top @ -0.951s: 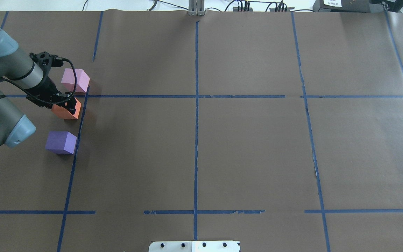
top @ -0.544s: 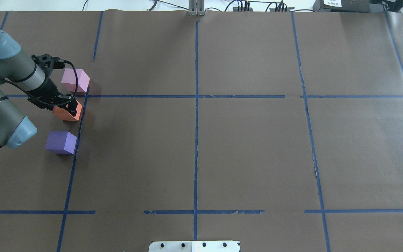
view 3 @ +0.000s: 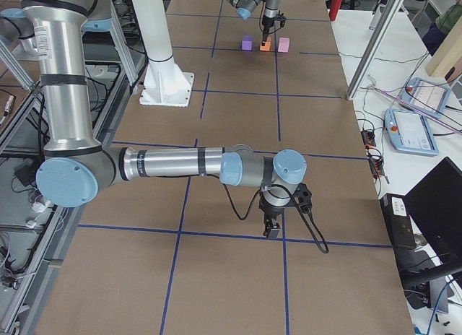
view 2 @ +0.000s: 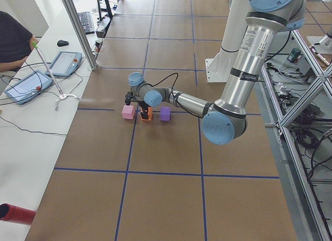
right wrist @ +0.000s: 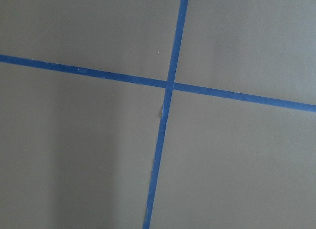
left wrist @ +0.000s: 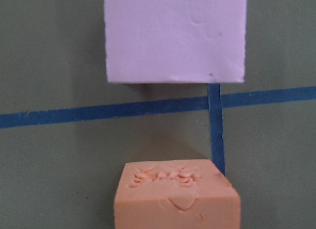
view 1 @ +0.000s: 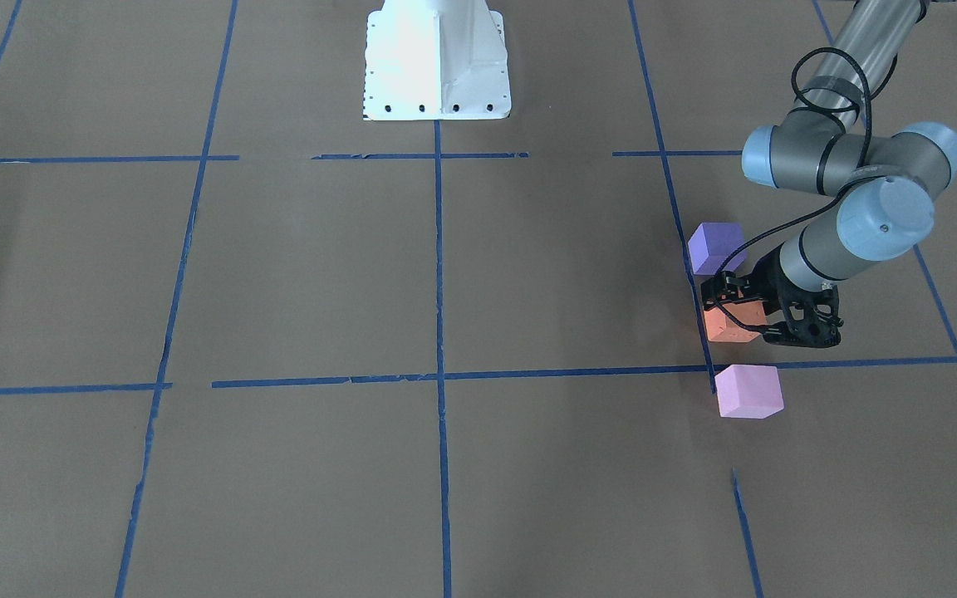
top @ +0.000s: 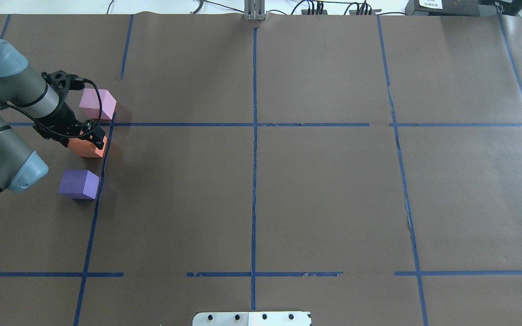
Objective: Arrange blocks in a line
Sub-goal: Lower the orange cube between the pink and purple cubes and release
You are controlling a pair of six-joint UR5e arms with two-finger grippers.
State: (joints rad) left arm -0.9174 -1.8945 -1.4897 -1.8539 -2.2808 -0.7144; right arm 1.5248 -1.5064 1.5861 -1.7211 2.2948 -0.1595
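Item: my left gripper (top: 92,136) is letting go of the orange block (top: 87,148), which is between the pink block (top: 98,103) and the violet block (top: 79,183), all three apart, just beside a blue tape line (top: 101,174); of my right gripper (view 3: 273,227) I cannot tell the state.

No legible text, labels or numbers.

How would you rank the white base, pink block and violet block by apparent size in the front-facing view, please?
Largest: white base, by far.
Then pink block and violet block: nearly alike; pink looks slightly bigger, perhaps only because it is nearer the camera.
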